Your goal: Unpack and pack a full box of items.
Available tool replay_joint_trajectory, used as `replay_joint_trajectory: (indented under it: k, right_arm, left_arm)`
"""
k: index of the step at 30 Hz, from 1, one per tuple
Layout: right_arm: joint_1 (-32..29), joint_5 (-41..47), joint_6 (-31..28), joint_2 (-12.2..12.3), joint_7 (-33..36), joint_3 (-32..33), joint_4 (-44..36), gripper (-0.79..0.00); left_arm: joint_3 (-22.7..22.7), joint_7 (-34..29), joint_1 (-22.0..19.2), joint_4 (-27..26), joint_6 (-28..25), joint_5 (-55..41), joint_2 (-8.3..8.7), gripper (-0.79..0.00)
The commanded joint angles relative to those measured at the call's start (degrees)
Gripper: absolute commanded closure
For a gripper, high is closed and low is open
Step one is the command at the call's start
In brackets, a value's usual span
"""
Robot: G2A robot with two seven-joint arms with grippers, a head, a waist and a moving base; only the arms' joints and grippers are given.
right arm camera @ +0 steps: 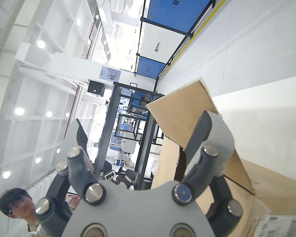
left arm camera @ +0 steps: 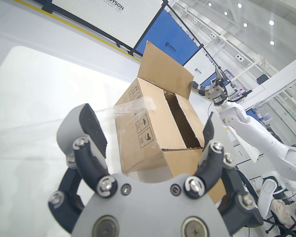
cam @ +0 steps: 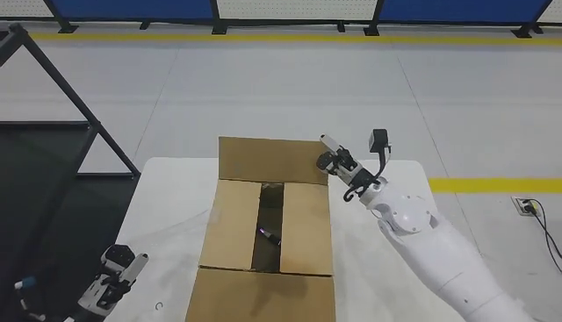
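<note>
Two grippers, both empty. Left gripper [left arm camera: 148, 110] sits low off the desk's [cam: 167, 199] near-left corner, fingers spread wide, holding nothing; parked well apart from the box, probably to keep out of the way. Cardboard box [cam: 268, 234] stands mid-desk, side flaps folded in with a dark gap between, far flap [cam: 272, 160] raised. Loose clear tape [left arm camera: 135, 104] hangs off one side. Right gripper [right arm camera: 141, 117] is wide open at the far flap's right corner, likely placed to fold it back; contact unclear.
</note>
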Motion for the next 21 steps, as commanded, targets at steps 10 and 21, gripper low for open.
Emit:
replay_joint_trajectory:
  k: [10, 21]
  right_arm:
    - [0.92, -3.39, 5.92, -1.66, -5.10, -0.69, 0.12, -0.785]
    - [6.11, -3.74, 10.94, -6.55, 0.97, -3.99, 11.25, -0.785]
  left_arm:
    - [0.15, -0.05, -0.14, -0.20, 0.47, -0.13, -0.04, -0.785]
    - [-0.60, 0.61, 0.93, 0.29, 1.39, -0.43, -0.33, -0.785]
